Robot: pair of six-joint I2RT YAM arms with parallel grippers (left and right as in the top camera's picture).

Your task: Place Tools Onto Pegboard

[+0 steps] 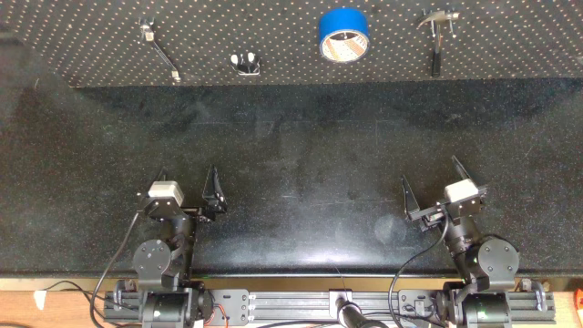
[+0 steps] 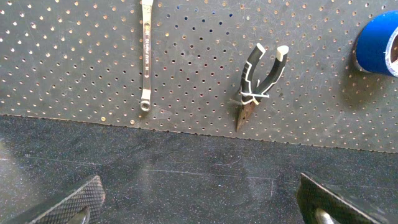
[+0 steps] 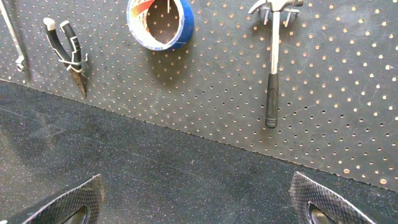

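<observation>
Four tools hang on the black pegboard [image 1: 273, 27] at the back: a silver wrench [image 1: 160, 51] [image 2: 145, 56], black-and-white pliers [image 1: 244, 62] [image 2: 258, 78] [image 3: 67, 50], a blue tape roll [image 1: 343, 35] [image 3: 160, 22] [image 2: 379, 45] and a hammer [image 1: 436, 35] [image 3: 272, 62]. My left gripper [image 1: 187, 193] [image 2: 199, 205] sits open and empty near the table's front left. My right gripper [image 1: 433, 193] [image 3: 199, 202] is open and empty near the front right. Both are far from the board.
The dark mat [image 1: 301, 146] stretches bare between the grippers and the pegboard. The table's front rail [image 1: 328, 296] with cables runs along the near edge.
</observation>
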